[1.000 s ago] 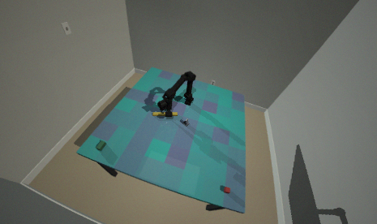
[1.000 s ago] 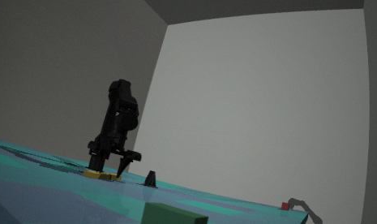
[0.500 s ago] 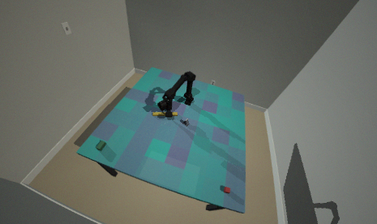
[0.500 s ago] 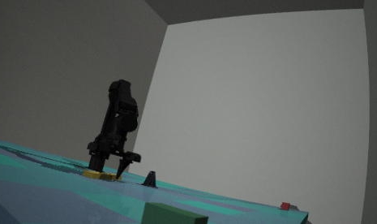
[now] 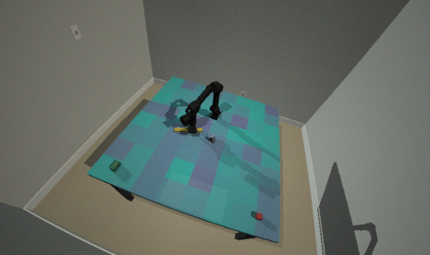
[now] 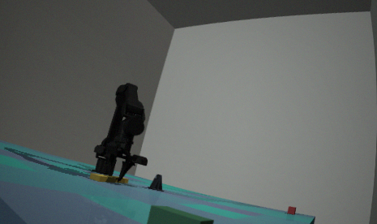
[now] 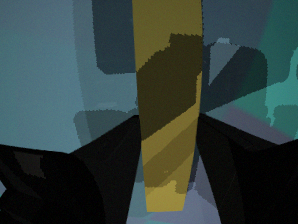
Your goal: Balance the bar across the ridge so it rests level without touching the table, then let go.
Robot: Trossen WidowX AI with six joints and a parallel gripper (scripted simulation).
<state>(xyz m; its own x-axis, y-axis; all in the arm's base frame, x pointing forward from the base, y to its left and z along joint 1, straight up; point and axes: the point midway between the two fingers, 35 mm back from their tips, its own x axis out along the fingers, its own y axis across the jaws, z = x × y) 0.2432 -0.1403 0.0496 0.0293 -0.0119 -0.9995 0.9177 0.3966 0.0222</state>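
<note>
Nearest to the wrist camera: the gripper (image 7: 166, 163) is clamped on the yellow bar (image 7: 166, 90), one dark finger (image 7: 109, 169) on each long side. The bar runs straight away from the camera between the jaws. It looks to lie flat on the table (image 5: 191, 185), not lifted.

Step in hand, as I judge it: securing the grasp before the lift. To do it well, the hold should sit at the bar's middle, so it hangs level once raised. In the top view the gripper (image 5: 190, 126) stands roughly over the bar's (image 5: 188, 130) centre, with yellow showing on both sides. Lift straight up and watch for tilt before carrying it sideways.

Further out: the ridge (image 6: 156, 183), a small dark wedge, stands near the gripper (image 6: 115, 175) on the table, to its right in the exterior view, apart from the bar (image 6: 107, 178). The bar's middle must land on its crest.

Farthest: a green block (image 5: 115, 164) and a red block (image 5: 258, 215), both well apart from the gripper near the table's edges. Neither matters here.
</note>
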